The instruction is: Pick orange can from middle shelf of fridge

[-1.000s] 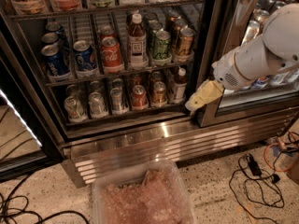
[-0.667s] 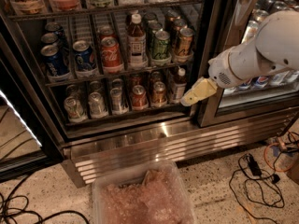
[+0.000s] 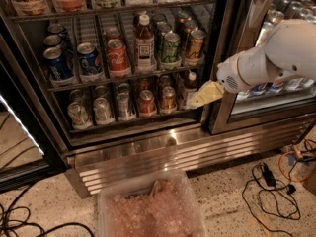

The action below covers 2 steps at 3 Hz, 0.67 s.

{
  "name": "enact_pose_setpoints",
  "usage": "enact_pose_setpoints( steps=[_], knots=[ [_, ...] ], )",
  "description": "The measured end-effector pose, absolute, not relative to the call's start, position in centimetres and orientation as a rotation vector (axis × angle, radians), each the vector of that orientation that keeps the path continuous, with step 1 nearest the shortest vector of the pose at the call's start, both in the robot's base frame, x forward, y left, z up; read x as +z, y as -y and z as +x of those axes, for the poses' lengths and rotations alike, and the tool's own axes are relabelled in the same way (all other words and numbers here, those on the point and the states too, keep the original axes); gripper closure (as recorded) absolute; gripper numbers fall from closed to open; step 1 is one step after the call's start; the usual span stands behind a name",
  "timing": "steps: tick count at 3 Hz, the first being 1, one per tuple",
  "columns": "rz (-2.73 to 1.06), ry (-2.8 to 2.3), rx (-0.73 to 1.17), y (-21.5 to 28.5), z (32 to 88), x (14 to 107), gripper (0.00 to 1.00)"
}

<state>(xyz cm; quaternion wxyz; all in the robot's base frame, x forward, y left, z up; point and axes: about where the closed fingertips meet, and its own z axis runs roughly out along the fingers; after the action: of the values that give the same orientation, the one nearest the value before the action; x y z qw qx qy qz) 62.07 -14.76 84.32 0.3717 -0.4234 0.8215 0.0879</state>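
Note:
The orange can [image 3: 194, 45] stands upright at the front of the rightmost lane of the middle shelf [image 3: 98, 81] in the fridge [image 3: 223, 28]. A green can [image 3: 171, 47] is just left of it, then a brown bottle [image 3: 144, 42], a red Coca-Cola can [image 3: 117, 58] and blue cans [image 3: 90, 59]. My gripper [image 3: 205, 95], yellowish at the tip of a white arm [image 3: 276, 56], hangs in front of the fridge's right post. It is below and slightly right of the orange can, level with the lower rack, and holds nothing.
The lower rack holds silvery and rust-red cans [image 3: 147, 102]. A ribbed steel base panel [image 3: 197, 152] runs below. A clear plastic bin [image 3: 153, 209] sits on the floor in front. Cables [image 3: 276, 191] lie at the right. A second cooler [image 3: 281, 90] stands at the right.
The arm has swung left and slightly up, bringing the gripper from beside the right post toward the open shelves.

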Motion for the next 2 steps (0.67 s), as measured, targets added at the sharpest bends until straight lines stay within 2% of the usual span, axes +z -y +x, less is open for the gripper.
enact_pose_setpoints(
  steps=[2],
  knots=[
    [-0.987,-2.063,0.3,13.6,65.5,81.8,0.0]
  ],
)
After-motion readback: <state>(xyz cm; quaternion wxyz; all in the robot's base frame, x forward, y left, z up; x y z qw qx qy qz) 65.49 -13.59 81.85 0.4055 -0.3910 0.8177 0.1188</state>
